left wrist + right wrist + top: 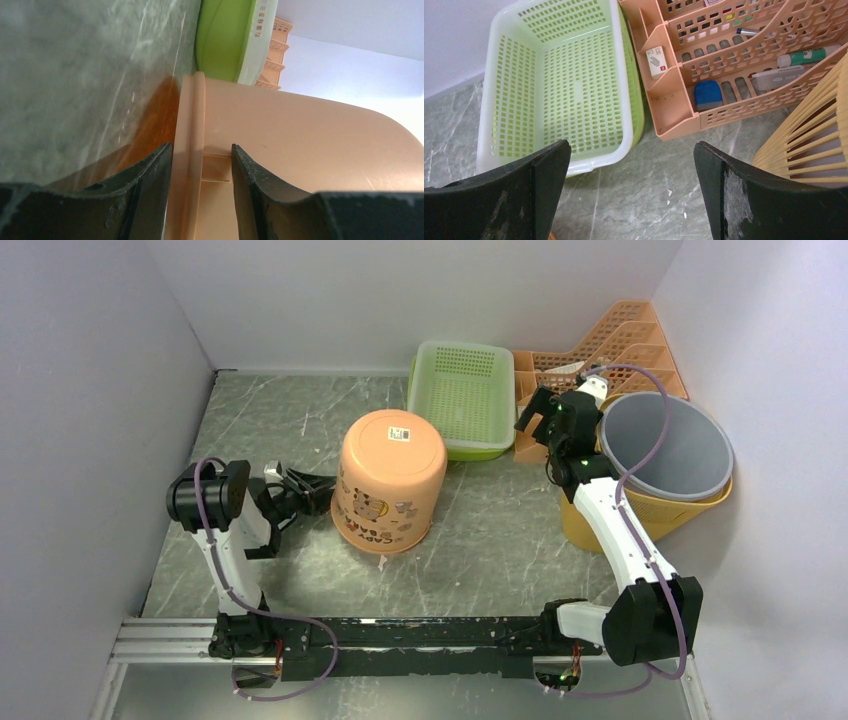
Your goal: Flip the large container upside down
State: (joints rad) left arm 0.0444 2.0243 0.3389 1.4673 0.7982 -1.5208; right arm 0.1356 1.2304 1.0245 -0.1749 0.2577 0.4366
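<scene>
The large container [392, 475] is a peach-orange bucket with cartoon prints. It stands mouth down on the grey table, its flat base with a white label facing up. My left gripper [322, 496] reaches in low from the left at the bucket's bottom rim. In the left wrist view the rim [194, 115] runs between the two black fingers of my left gripper [201, 147], which is open, with a gap on the wall side [310, 145]. My right gripper [530, 416] hovers open and empty [631, 145] near the green basket and the organiser.
A green perforated basket [462, 395] sits behind the bucket. An orange desk organiser [600, 350] holding stationery stands at the back right. A grey bin [665, 445] nests in a yellow slatted basket [650, 515] by the right wall. White walls enclose three sides.
</scene>
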